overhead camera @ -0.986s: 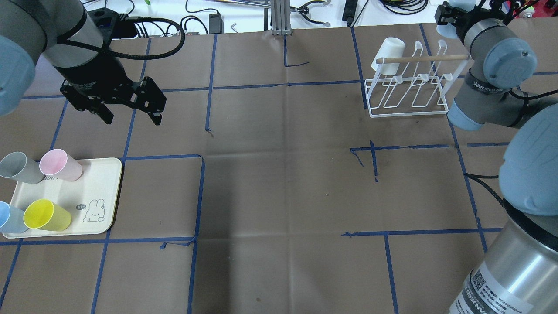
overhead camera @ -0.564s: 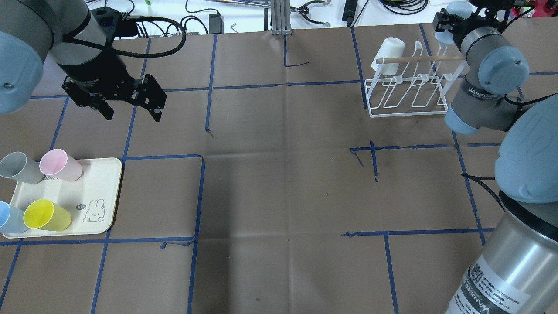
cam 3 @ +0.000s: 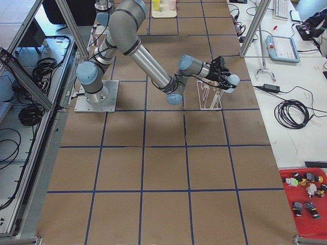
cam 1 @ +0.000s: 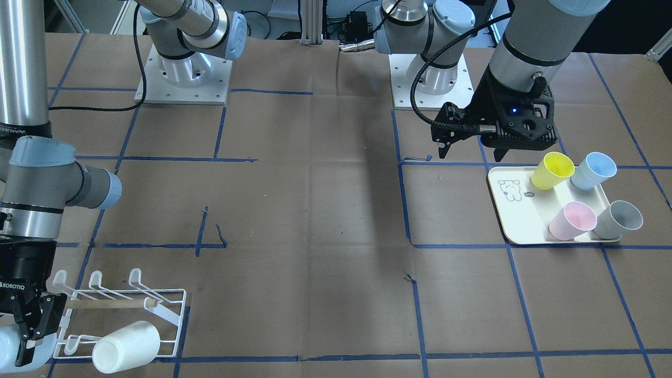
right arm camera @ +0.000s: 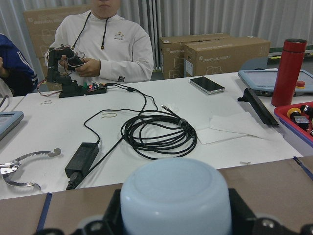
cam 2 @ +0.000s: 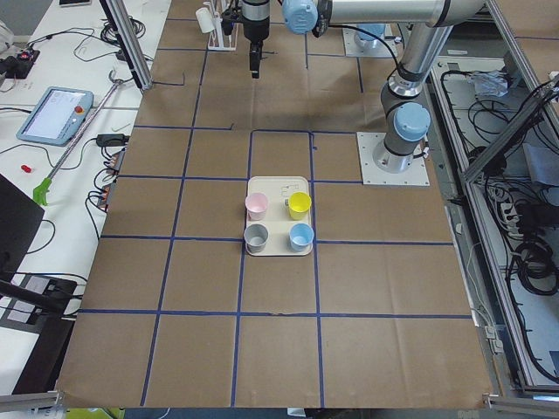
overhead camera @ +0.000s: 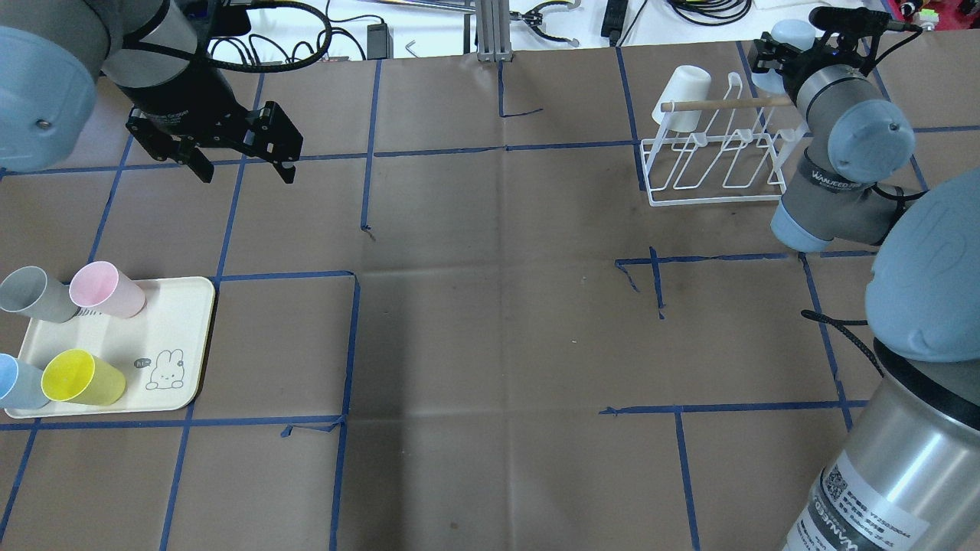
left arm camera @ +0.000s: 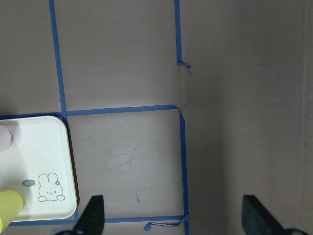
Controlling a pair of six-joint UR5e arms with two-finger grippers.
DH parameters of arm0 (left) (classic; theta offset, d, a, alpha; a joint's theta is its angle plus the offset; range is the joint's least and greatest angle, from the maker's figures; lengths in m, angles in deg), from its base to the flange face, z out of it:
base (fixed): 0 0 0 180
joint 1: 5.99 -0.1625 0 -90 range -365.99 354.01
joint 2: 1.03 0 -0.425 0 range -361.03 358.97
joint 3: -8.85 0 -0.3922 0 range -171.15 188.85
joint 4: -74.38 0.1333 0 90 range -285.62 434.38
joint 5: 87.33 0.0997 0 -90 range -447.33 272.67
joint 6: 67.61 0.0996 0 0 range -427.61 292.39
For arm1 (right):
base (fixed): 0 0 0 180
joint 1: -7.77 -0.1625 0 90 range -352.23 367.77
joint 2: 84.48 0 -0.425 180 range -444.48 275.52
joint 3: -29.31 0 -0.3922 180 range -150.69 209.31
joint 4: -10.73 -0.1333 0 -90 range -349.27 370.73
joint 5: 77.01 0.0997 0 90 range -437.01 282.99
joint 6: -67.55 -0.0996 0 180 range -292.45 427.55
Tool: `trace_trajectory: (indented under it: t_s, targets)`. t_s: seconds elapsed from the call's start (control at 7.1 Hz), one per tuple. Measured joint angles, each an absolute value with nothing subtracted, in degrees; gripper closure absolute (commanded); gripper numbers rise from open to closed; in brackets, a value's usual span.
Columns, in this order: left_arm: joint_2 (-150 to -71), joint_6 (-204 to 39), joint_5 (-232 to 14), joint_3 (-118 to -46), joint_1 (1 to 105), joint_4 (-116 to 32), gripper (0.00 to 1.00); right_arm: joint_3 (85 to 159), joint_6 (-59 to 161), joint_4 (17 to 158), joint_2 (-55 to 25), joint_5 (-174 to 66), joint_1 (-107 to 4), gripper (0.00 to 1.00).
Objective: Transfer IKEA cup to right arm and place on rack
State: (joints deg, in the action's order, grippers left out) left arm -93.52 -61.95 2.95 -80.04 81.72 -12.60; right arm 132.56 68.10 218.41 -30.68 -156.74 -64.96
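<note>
A pale blue IKEA cup (right arm camera: 176, 196) fills the bottom of the right wrist view, and my right gripper (overhead camera: 769, 55) is shut on it. Cup (overhead camera: 788, 34) and gripper hover at the right end of the white wire rack (overhead camera: 716, 157), level with its wooden dowel (overhead camera: 727, 102). In the front-facing view the same cup (cam 1: 9, 342) sits just left of the rack (cam 1: 123, 307). A white cup (overhead camera: 684, 94) hangs on the rack's left end. My left gripper (overhead camera: 247, 174) hangs open and empty above the table, to the right of the tray.
A cream tray (overhead camera: 180, 337) with a rabbit drawing holds a yellow cup (overhead camera: 80, 376), a pink cup (overhead camera: 106, 289), a grey cup (overhead camera: 34, 295) and a blue cup (overhead camera: 15, 381). Cables and a person sit beyond the far edge.
My left arm has pulled back toward the far side of the table, still open. My right gripper has shifted slightly toward the rack's end with the pale blue cup.
</note>
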Motion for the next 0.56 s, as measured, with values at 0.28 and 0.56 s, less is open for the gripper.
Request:
trace_trajectory:
  t_s: [0.28,0.56]
  targets:
    - [-94.1,-62.0,2.6,-79.5,81.7,-12.5,0.01,132.6,67.9,218.1,-30.4,-156.9,-65.0,0.0]
    - [-94.2,-61.9,2.9,-80.0,81.7,-12.5,0.01,132.4,68.0,217.8,-30.2,-156.9,-65.0,0.0]
